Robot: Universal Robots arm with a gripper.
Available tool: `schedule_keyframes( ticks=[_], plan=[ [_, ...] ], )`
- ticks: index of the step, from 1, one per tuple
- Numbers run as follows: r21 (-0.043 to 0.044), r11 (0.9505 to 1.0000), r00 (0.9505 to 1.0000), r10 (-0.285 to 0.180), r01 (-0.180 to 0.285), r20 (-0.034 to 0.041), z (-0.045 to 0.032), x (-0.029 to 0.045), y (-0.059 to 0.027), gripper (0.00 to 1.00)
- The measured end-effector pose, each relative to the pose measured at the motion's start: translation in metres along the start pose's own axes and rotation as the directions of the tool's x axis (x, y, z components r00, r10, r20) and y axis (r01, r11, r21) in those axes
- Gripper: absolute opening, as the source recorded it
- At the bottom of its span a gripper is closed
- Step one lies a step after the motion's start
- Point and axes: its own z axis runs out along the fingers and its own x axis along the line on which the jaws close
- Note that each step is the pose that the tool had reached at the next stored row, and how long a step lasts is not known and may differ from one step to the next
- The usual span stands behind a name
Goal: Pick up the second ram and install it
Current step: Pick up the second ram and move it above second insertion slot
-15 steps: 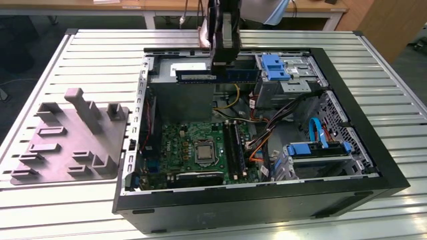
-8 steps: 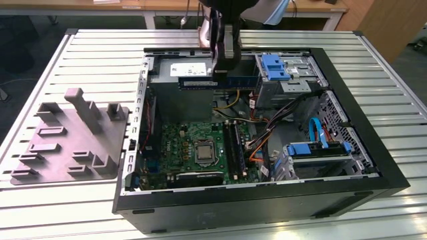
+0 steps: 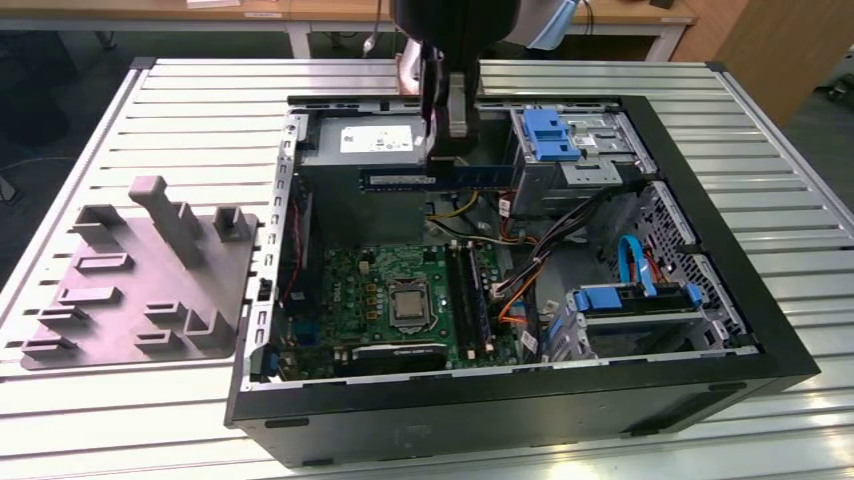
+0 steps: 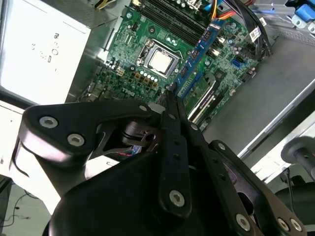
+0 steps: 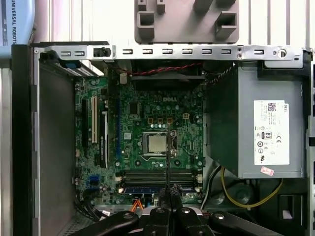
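Observation:
The second ram (image 3: 400, 180), a long dark blue-green stick with a white label, hangs level above the open computer case, over the gap between the power supply and the motherboard (image 3: 387, 300). My gripper (image 3: 447, 155) comes down from above and is shut on the stick's middle. In the second wrist view the gripper (image 4: 170, 98) pinches the ram (image 4: 197, 59), which runs away from it above the board. In the first wrist view the ram (image 5: 167, 157) is edge-on, a thin line over the processor, with the gripper (image 5: 167, 191) over the long memory slots (image 5: 157, 177).
The black case (image 3: 747, 330) lies open on a slatted metal table. Inside are the grey power supply (image 3: 367, 140), blue drive caddies (image 3: 550, 133) and loose cables (image 3: 521, 270). A grey-purple fixture plate (image 3: 140, 290) stands on the exterior view's left.

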Motion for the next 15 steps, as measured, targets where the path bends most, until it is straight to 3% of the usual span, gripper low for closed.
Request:
schedule_keyframes(
  ticks=[15],
  plan=[
    [0.0000,1.0000,1.0000,0.000,0.000,0.0000,0.0251,0.0005,-0.0013,0.11]
  ],
)
